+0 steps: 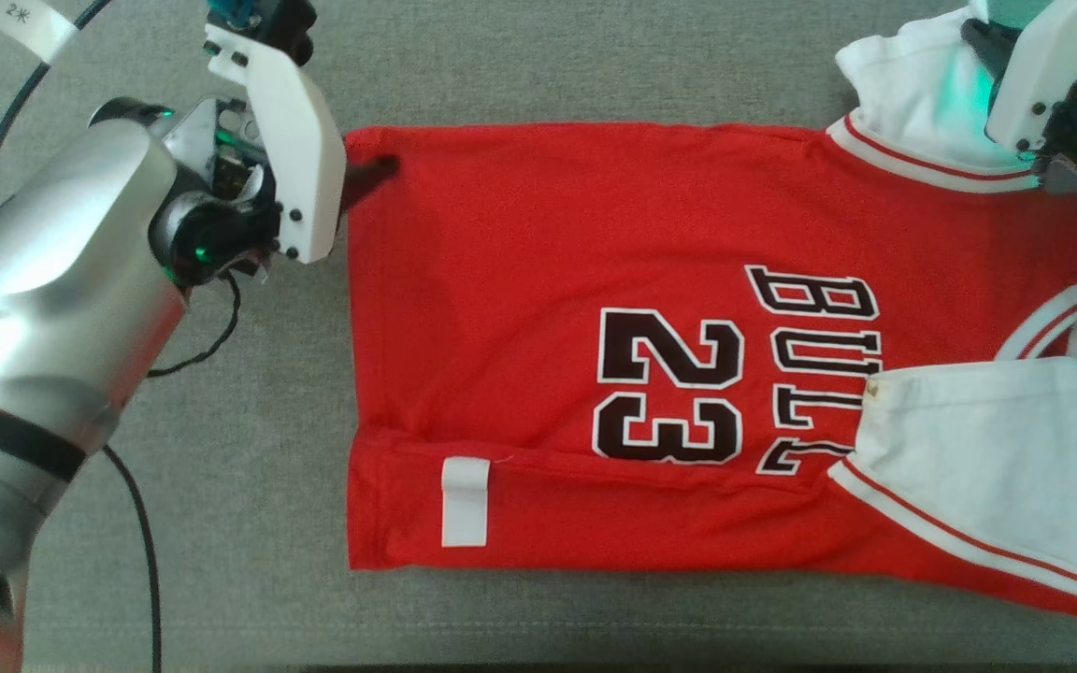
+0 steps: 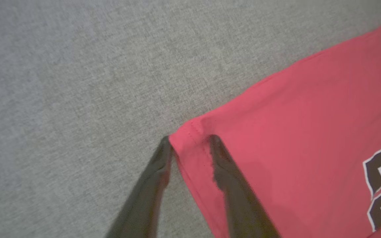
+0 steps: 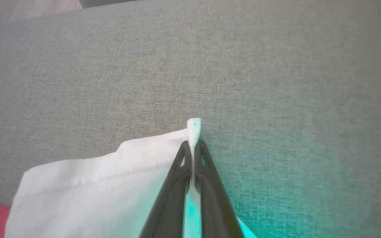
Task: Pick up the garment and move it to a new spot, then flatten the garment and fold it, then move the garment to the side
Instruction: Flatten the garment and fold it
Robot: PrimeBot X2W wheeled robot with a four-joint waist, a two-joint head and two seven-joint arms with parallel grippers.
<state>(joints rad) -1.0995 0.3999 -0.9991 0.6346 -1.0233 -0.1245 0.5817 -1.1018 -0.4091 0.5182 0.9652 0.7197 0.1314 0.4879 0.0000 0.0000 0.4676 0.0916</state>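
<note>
- Left gripper (image 2: 190,138) is at the jersey's (image 1: 520,280) far left corner, by the hem. Its jaws stand apart astride that corner. One finger (image 2: 157,165) rests on the bare grey surface (image 1: 267,374) just off the cloth, and the other lies on top of the red fabric. The corner sits between them, not squeezed.
- Right gripper (image 3: 193,145) is at the far right, jaws pressed together on the jersey at a corner of its far white sleeve (image 3: 94,185). A small tip of white cloth pokes out past the fingertips.
- Teal light from that wrist falls on the sleeve and on the surface beside it.
- Spread flat on the surface, the jersey lies sideways, with the hem to the left and the shoulders to the right.
- Its dark "23" (image 1: 669,388) and the lettering beside it read sideways, right of the middle.
- Along the near edge a long strip of red cloth is folded over onto the body. A white label (image 1: 465,502) lies on that strip near the hem.
- At the near right the other white sleeve (image 1: 978,449) is folded in over the chest and covers part of the lettering.
- Left of the jersey is the silver left arm (image 1: 43,280), with a black cable (image 1: 141,523) trailing on the surface next to it.
</note>
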